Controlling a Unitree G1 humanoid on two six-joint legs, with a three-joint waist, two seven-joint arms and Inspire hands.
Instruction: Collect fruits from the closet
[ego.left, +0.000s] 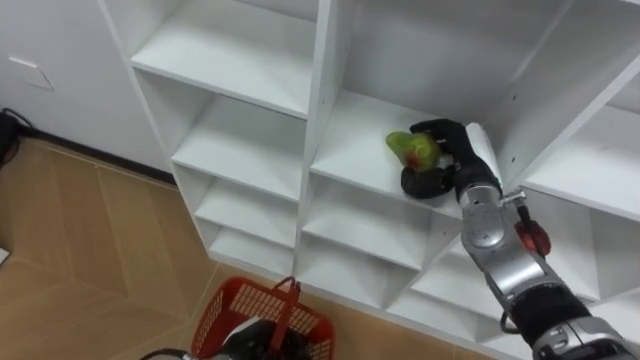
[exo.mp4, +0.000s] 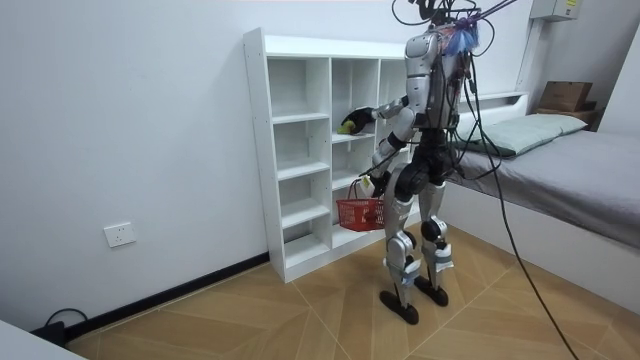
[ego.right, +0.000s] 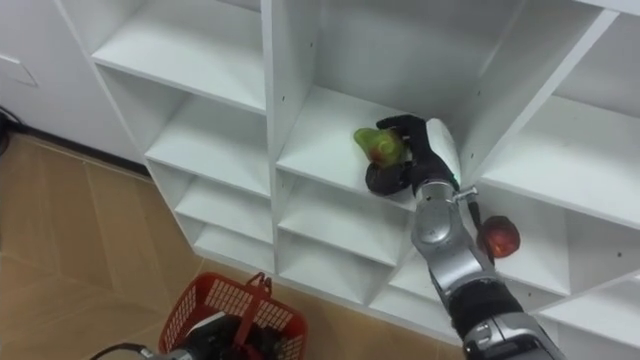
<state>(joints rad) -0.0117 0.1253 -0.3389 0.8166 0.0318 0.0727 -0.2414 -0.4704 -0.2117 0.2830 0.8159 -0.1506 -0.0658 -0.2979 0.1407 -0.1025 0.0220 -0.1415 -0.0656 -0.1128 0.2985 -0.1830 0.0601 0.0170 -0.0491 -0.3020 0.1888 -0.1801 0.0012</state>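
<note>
Right robot hand (ego.left: 460, 160) has fingers curled round the green fruit (ego.left: 408, 148) on the middle shelf (ego.left: 350, 140) (red fruit (ego.right: 500, 237) waits lower right); advise lifting clear before lowering to the near-left red basket (ego.left: 235, 300).

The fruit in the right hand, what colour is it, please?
The fruit is green with a reddish patch, clearest in the right eye view.
</note>
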